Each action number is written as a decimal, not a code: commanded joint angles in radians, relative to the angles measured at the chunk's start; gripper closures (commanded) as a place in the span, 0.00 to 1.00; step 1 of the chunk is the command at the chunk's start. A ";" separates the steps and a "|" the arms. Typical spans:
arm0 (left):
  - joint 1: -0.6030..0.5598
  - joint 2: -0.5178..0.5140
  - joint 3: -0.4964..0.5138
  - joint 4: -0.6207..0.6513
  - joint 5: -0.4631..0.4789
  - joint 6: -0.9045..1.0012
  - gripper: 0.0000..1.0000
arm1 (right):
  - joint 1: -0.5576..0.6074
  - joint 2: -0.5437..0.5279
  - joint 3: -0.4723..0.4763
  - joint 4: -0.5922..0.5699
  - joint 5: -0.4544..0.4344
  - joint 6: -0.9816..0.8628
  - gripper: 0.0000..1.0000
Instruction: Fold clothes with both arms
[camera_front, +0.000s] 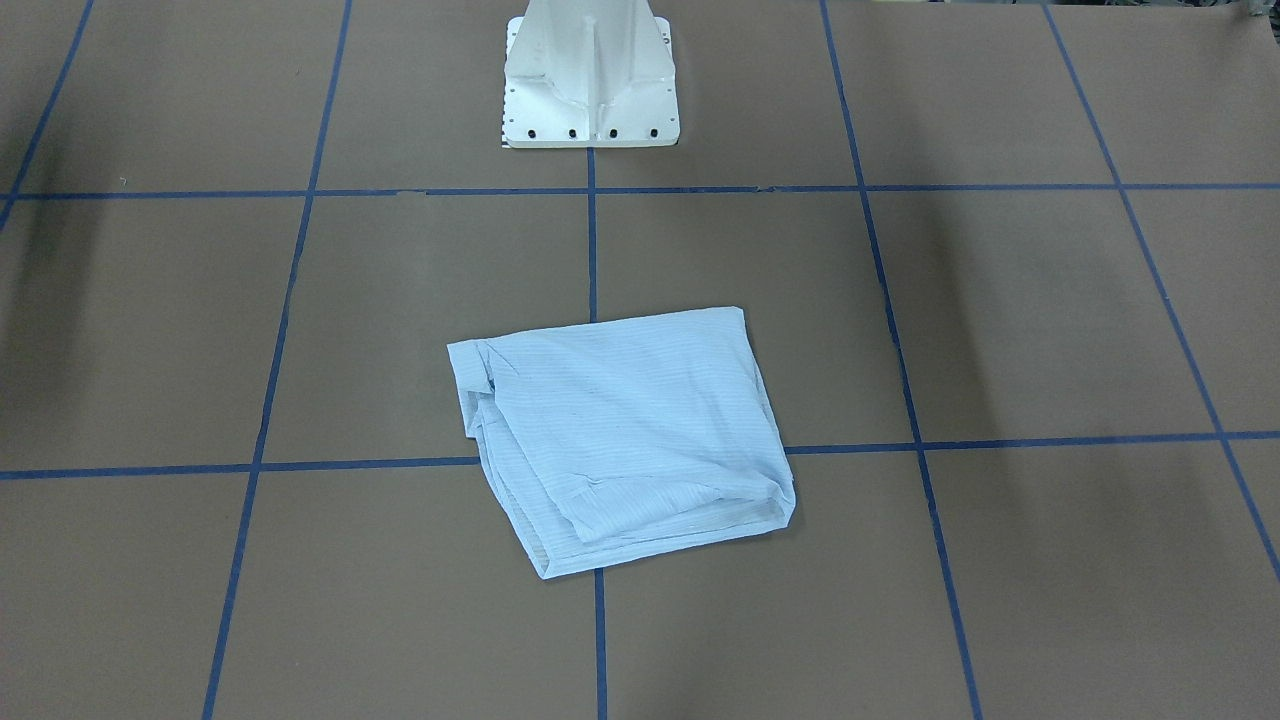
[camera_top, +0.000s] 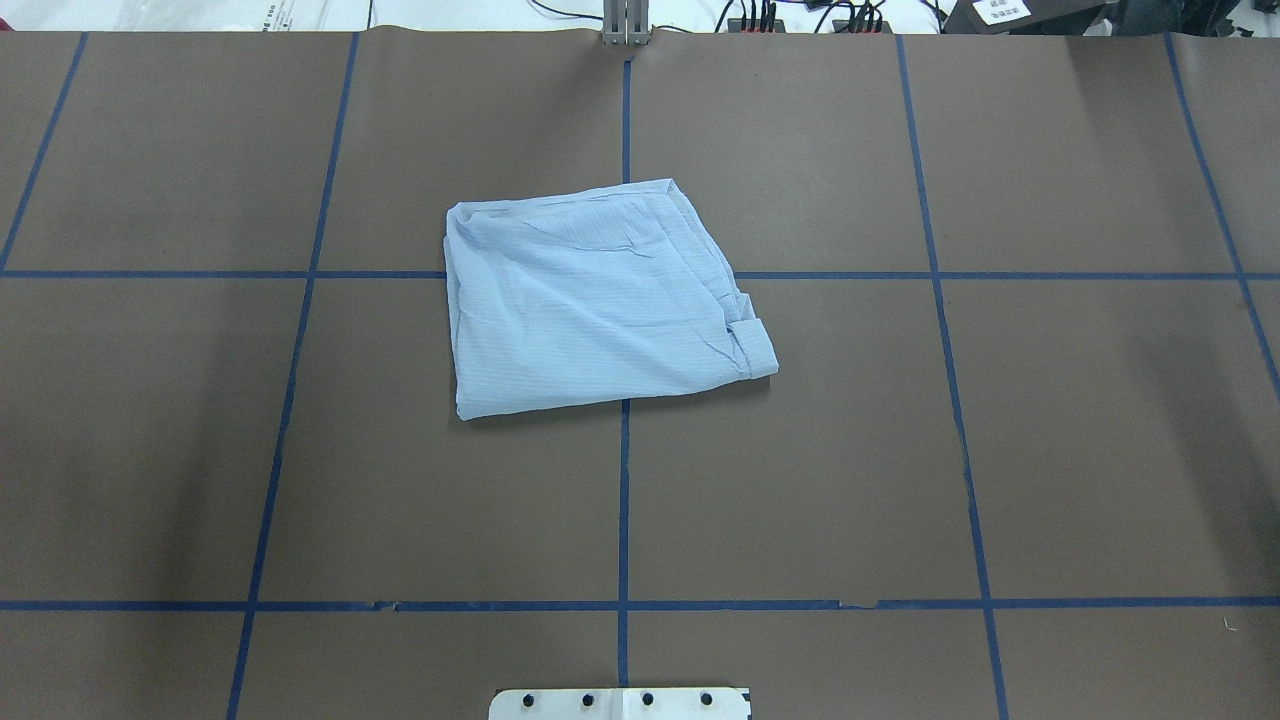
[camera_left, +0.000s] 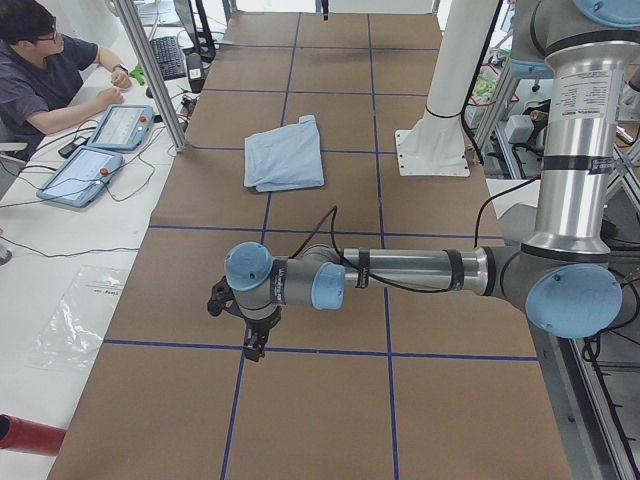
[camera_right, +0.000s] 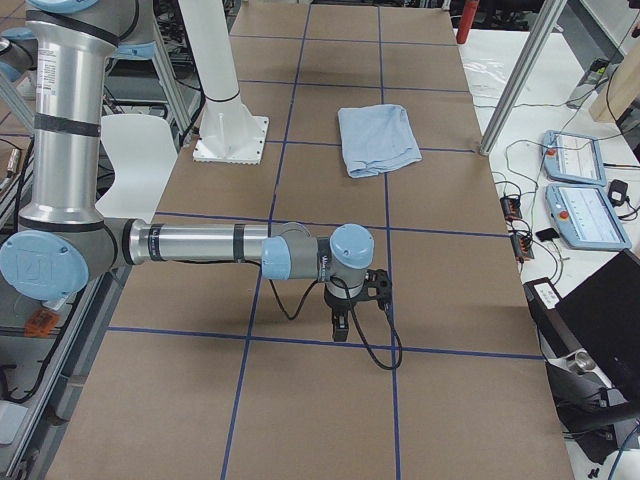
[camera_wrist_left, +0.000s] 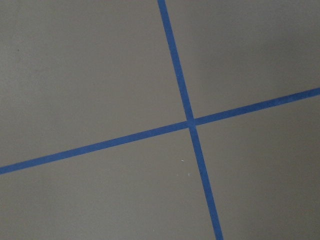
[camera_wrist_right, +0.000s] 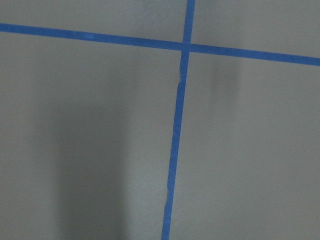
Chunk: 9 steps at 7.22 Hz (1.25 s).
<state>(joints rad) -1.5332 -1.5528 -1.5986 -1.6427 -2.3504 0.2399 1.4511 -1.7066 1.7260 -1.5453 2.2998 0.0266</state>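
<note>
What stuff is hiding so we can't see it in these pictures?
- Shirt: its buttons and collar, out of sight among the folds in every view.
- Left claw and right claw: open or shut, too small in the side views; outside the overhead and front views.
- Wrist views: only table and blue tape show.

**Light, general:** even and diffuse, falling from above. There is no hard-edged shadow anywhere on the brown tabletop (camera_top: 800, 480).

**Front-facing view:** rather dim. Soft, broad shadow bands lie at the left edge and right of centre. The white pedestal (camera_front: 590, 80) at the top is the brightest spot, nearly washed out.

**Overhead view:** faint dark patches lower left and at right. The shirt (camera_top: 590, 300) throws a thin dark line along its lower edge. The white strip along the top edge is overexposed.

**Side views:** brighter and sharp. Pale highlights run along the silver tubes of the left arm (camera_left: 420, 270) and the right arm (camera_right: 200, 243).

**Left wrist view:** flat, uniform grey. The tape lines (camera_wrist_left: 190, 122) are slightly soft.

**Right wrist view:** a broad vertical shadow lies in the left half and a smaller smudge at upper right. The picture is grainy, with soft focus.
</note>
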 joint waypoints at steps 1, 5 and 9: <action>-0.001 0.066 -0.115 0.018 -0.001 0.032 0.00 | 0.000 0.004 0.003 0.001 0.000 0.001 0.00; -0.001 0.049 -0.092 0.007 0.003 0.029 0.00 | 0.055 0.001 0.088 -0.013 0.009 0.001 0.00; -0.002 0.063 -0.095 0.003 0.013 0.033 0.00 | 0.064 -0.031 0.093 -0.012 -0.031 0.000 0.00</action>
<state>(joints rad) -1.5357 -1.4932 -1.6909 -1.6377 -2.3426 0.2719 1.5145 -1.7275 1.8202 -1.5570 2.2814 0.0263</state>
